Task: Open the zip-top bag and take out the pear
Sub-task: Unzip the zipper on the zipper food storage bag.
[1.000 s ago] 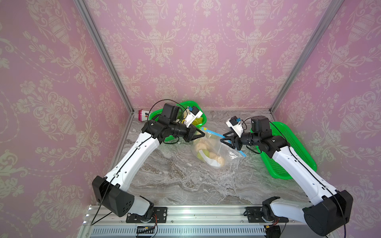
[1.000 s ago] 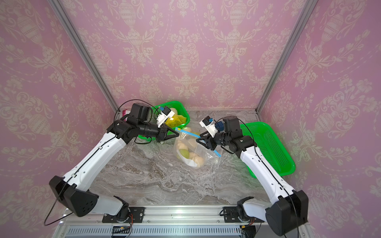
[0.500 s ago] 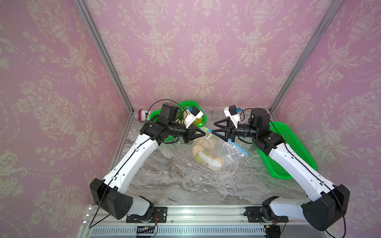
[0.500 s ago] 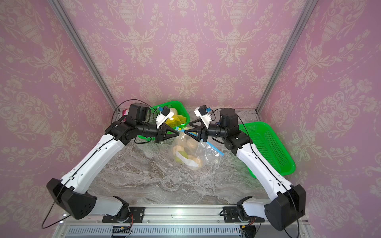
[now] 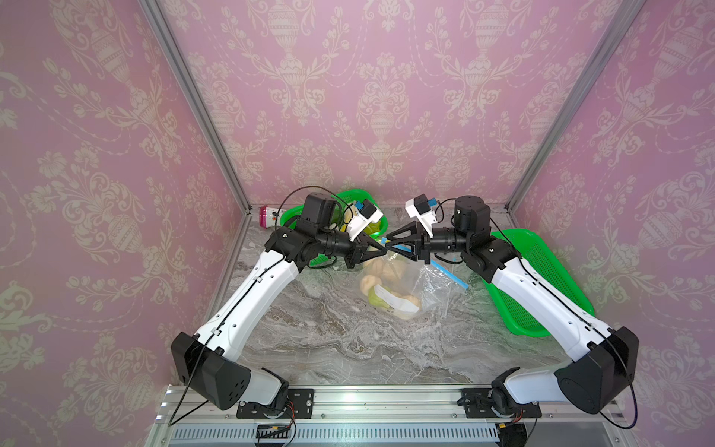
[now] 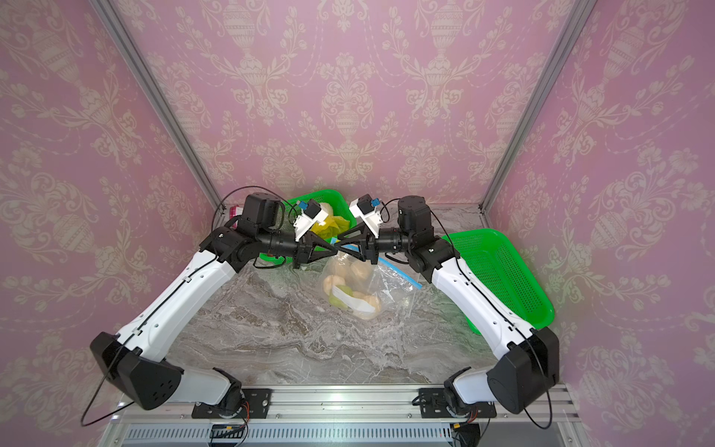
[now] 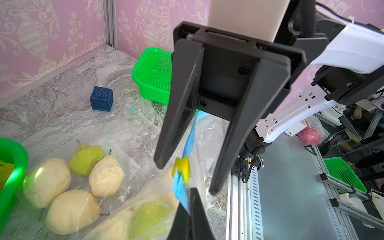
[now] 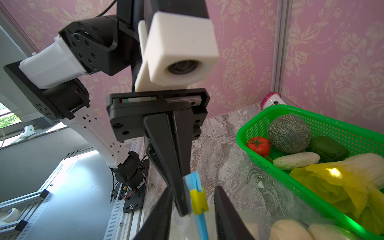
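A clear zip-top bag (image 5: 421, 286) (image 6: 387, 286) holds several pale and green pears (image 7: 72, 209) (image 5: 367, 284). It rests on the marble table with one top corner lifted. My left gripper (image 5: 384, 251) (image 6: 334, 249) (image 7: 188, 197) is shut on that corner, at the end of the blue zip strip (image 7: 190, 137). My right gripper (image 5: 390, 243) (image 6: 340, 242) (image 8: 193, 188) faces it tip to tip. Its jaws stand open on either side of the yellow slider (image 8: 198, 200) (image 7: 181, 168), with a gap showing on both sides.
A green basket (image 8: 311, 116) (image 5: 288, 218) of vegetables stands at the back left, behind my left wrist. A pink-capped bottle (image 5: 267, 216) lies in the corner. An empty green basket (image 5: 541, 278) sits at the right, and a dark blue cube (image 7: 101, 101) near it.
My right gripper has swung left and up from the bag's right side to the lifted corner, and its jaws have narrowed around the slider. The left gripper has kept its hold.
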Tool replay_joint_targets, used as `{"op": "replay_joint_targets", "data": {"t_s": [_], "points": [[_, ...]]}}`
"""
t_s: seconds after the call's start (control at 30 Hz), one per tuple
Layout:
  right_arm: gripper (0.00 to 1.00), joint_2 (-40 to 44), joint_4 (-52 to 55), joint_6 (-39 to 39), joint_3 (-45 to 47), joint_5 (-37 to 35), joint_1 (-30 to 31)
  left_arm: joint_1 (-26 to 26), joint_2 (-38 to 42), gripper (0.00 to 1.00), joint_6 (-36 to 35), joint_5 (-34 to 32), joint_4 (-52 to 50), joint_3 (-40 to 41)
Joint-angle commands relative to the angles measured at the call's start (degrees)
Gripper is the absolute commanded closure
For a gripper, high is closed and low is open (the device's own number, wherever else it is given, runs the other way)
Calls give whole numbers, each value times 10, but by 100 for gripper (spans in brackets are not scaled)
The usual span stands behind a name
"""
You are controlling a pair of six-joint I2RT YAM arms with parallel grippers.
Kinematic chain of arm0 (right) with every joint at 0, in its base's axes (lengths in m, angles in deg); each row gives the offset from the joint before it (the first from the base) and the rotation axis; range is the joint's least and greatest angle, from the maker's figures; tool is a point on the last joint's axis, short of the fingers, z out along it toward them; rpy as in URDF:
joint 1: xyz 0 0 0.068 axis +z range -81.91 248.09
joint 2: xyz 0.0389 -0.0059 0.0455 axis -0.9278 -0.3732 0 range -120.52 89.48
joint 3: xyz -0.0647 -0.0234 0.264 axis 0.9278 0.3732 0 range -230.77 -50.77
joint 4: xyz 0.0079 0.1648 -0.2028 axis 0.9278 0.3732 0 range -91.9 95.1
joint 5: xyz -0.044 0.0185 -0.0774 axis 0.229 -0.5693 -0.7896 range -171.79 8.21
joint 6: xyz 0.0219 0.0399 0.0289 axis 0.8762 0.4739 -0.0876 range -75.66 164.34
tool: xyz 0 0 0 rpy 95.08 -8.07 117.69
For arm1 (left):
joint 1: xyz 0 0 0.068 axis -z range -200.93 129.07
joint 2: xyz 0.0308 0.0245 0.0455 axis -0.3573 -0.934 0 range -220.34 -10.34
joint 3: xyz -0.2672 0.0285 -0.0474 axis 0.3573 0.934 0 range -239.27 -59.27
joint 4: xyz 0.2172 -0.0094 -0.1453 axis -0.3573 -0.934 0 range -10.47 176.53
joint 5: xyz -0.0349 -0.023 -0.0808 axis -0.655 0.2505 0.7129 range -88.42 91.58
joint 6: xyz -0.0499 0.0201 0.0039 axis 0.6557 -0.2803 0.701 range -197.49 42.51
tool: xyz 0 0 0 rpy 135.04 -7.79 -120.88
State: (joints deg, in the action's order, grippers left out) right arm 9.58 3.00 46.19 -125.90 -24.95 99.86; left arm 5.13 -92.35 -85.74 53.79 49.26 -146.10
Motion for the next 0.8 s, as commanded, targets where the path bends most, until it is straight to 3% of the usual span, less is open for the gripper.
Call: {"op": "replay_joint_targets", "data": {"t_s": [0.0,0.33,0.5,0.77], "points": [[69,12,-21,11,8,10,4,1,-7,100,-17,19,13,-1],[74,8,-58,39,23,18,7,2,-9,100,-18,12,12,-6],[88,11,-80,47,32,23,10,2,-9,100,-21,8,10,-3],[87,20,-46,9,34,10,10,2,-9,100,-20,-16,8,-2]]}}
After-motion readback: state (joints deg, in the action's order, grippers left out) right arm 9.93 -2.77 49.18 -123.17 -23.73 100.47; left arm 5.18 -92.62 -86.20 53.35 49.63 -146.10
